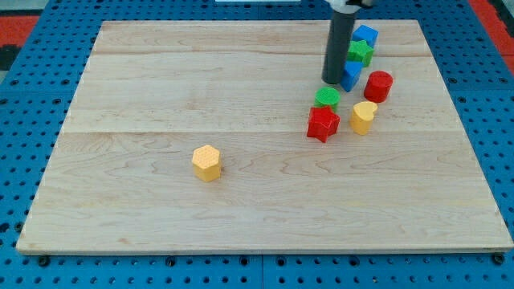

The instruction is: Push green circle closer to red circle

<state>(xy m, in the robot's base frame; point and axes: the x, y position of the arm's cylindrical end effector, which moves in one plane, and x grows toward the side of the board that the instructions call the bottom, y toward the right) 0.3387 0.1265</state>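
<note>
The green circle (pixel 327 98) lies on the wooden board (pixel 161 96) at the upper right, touching the top of a red star (pixel 322 124). The red circle (pixel 378 85) stands a short way to its right and slightly higher in the view. My tip (pixel 332 81) is the lower end of a dark rod, just above the green circle in the view and nearly touching it. A blue block (pixel 351 75) sits between my tip and the red circle.
A yellow heart (pixel 364 116) stands right of the red star, below the red circle. A green star (pixel 360 52) and a blue cube (pixel 365 36) sit above the blue block. A yellow hexagon (pixel 206 162) lies alone left of centre.
</note>
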